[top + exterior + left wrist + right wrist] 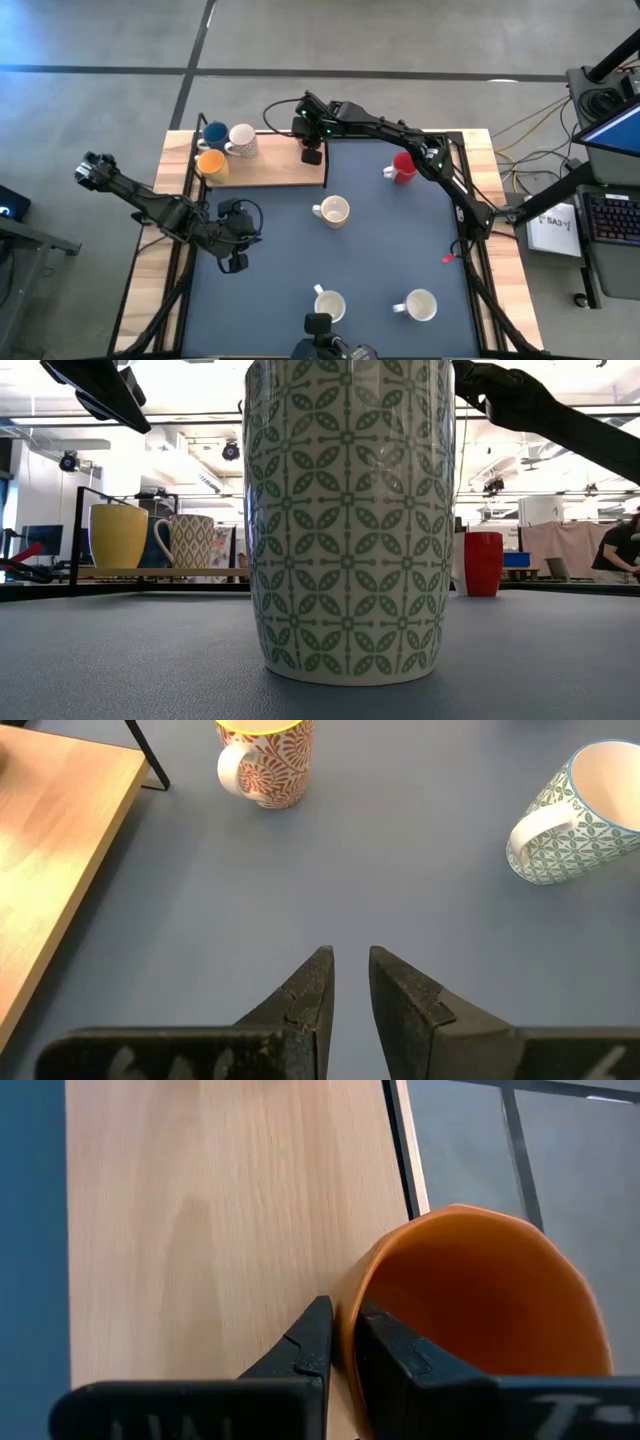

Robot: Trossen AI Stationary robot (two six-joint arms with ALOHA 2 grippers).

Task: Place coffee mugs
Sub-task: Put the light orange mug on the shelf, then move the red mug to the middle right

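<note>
Work surface: blue-grey mat [400,250] on a table in an open workshop, with a wooden board [280,170] along its far left.
Near row: a green-patterned mug [350,520] stands upright just in front of the low camera; a white mug [421,305] stands to its right, well apart.
Middle: an orange-patterned mug [334,212] stands upright alone on the mat.
Left gripper [348,955]: waits high over the mat's left side, fingers nearly together and holding nothing.
Far right: a red mug [404,168] stands upright on the mat.
Far left: a blue mug [215,135], a patterned cream mug [242,140] and a yellow-orange mug [211,163] are grouped at the board's left end.
Right gripper [343,1312]: at the board's right end, clamped on the rim of an orange mug [480,1300], one finger inside and one outside the wall.
Handling: judged rigid, glazed ceramic, moderately heavy, slippery and liable to chip.
Hold point: the rim wall, pinched squarely; a handle is the alternative.
Risk: the mug may pivot in a rim pinch, so set it down flat.
</note>
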